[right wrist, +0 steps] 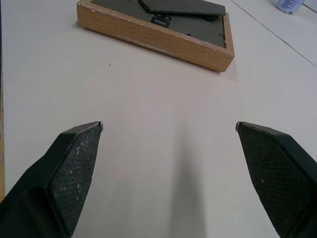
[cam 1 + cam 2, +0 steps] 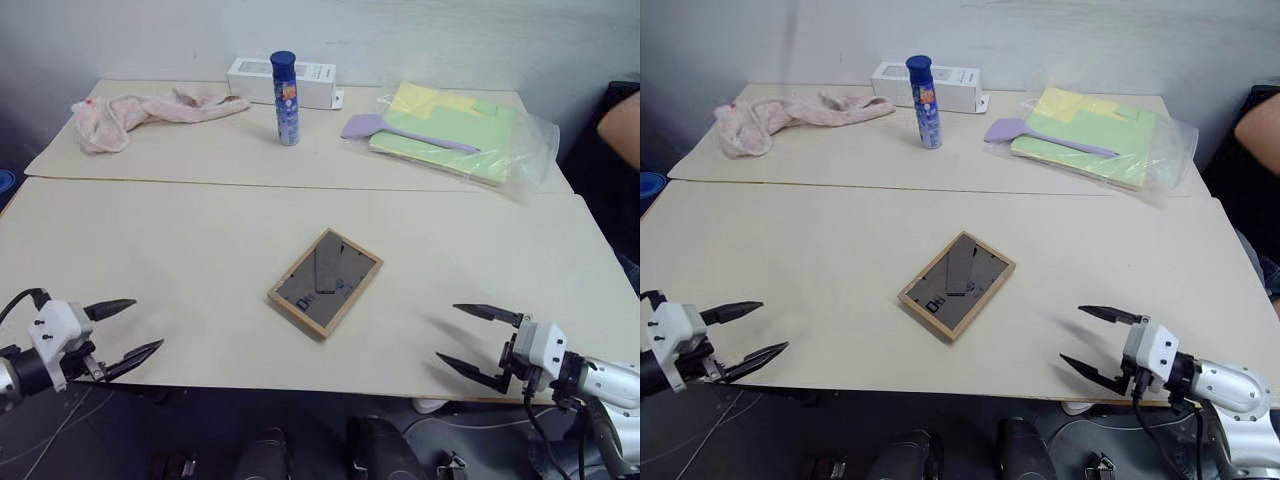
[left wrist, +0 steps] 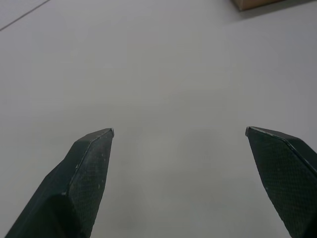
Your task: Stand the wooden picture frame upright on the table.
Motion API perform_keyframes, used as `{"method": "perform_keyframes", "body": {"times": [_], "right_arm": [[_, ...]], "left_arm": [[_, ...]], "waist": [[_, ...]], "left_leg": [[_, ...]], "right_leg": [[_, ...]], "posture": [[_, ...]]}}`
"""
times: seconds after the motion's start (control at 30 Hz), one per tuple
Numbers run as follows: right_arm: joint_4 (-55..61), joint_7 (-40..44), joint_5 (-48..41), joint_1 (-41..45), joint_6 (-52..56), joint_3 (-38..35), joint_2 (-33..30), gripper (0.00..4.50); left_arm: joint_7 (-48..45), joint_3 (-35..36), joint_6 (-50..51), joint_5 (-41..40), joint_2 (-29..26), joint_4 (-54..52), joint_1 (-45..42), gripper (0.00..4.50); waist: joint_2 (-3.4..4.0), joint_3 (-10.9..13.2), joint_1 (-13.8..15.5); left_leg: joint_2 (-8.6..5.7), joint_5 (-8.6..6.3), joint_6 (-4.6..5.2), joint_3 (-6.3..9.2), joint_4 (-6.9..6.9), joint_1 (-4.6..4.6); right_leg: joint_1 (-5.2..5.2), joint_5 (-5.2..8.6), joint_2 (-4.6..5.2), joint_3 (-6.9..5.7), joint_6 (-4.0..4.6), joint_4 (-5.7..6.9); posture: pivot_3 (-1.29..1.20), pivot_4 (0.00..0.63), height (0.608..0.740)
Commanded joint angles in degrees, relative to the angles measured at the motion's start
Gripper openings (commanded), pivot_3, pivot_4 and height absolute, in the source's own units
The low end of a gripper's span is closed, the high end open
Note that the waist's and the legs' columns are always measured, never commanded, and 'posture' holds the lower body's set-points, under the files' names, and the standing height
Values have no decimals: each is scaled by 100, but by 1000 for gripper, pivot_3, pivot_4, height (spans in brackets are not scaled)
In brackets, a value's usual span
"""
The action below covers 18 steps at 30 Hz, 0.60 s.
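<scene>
The wooden picture frame (image 2: 326, 282) lies flat, face down, in the middle of the near part of the beige table (image 2: 200, 250). Its dark grey back and folded stand face up, and the light wood border runs around them. My left gripper (image 2: 130, 330) hovers open over the table's near left edge, well left of the frame. My right gripper (image 2: 468, 340) hovers open over the near right edge, to the right of the frame. In the right wrist view the frame (image 1: 158, 29) lies ahead of the open fingers (image 1: 74, 168), apart from them. A corner of the frame (image 3: 252, 4) shows in the left wrist view.
At the back stand a blue bottle (image 2: 285, 98) and a white box (image 2: 285, 80). A pink cloth (image 2: 130, 112) lies back left. A clear bag with green and yellow sheets (image 2: 455, 130) and a lilac spatula (image 2: 400, 132) lie back right. A person's arm (image 2: 620, 125) shows at the right edge.
</scene>
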<state>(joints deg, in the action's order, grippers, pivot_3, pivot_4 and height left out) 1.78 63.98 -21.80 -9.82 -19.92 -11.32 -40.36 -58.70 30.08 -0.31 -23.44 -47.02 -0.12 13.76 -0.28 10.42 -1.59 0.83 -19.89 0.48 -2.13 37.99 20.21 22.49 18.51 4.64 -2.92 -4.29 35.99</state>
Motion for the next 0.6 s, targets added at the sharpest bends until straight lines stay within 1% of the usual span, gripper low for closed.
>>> {"method": "perform_keyframes", "body": {"times": [0.03,0.17,0.23,0.27,0.3,0.37,0.4,0.5,0.6], "right_arm": [[242,-77,-50,-99,40,17,49,4458],[541,-169,-156,-158,342,152,97,4458],[886,-355,-237,-115,910,359,109,4075],[1036,-519,-157,-26,1217,519,144,3844],[1139,-641,-91,34,1429,624,164,3487],[1246,-942,238,271,1757,945,286,2842],[1275,-1028,331,335,1882,1041,315,2490],[1195,-1344,705,645,2077,1412,542,1420],[1022,-1601,1077,971,1999,1683,788,382]], "left_arm": [[124,-46,147,-82,18,-269,-114,4500],[119,-326,703,-302,-16,-545,-362,4500],[351,-613,975,-312,56,-634,-866,4500],[541,-926,1034,-133,152,-629,-1316,4500],[668,-1142,1068,3,222,-618,-1626,4500],[916,-1697,1107,399,409,-333,-2409,4110],[972,-1838,1096,498,478,-225,-2627,3908],[1095,-2412,1084,897,741,279,-3341,3014],[1309,-2939,839,1460,1013,953,-3923,2076]], "waist": [[0,0,4],[0,0,7],[0,0,24],[-1,0,51],[-2,-1,63],[-6,-5,103],[-8,-6,127],[-5,-9,124],[-8,-8,139]], "left_leg": [[0,0,0,0,0,0],[0,9,-15,0,0,0],[0,9,-16,0,1,0],[-1,11,-16,2,3,1],[-1,13,-18,3,7,0],[-2,14,-19,3,12,0],[-4,14,-21,2,12,0],[-5,14,-22,-6,12,6],[-4,16,-24,-19,18,16]], "right_leg": [[0,0,0,0,0,0],[-1,0,0,0,-1,0],[-1,0,0,0,-1,2],[-3,-1,0,-1,-2,4],[-3,-2,1,-2,-3,7],[-3,-3,0,-2,-4,11],[-2,-3,-2,-3,-5,12],[5,-4,-13,0,-8,10],[18,-5,-21,-3,-9,34]], "posture": [[0,150,740],[0,150,740],[0,150,740],[0,150,740],[0,150,740],[0,150,740],[0,150,740],[0,150,740],[0,150,740]]}}
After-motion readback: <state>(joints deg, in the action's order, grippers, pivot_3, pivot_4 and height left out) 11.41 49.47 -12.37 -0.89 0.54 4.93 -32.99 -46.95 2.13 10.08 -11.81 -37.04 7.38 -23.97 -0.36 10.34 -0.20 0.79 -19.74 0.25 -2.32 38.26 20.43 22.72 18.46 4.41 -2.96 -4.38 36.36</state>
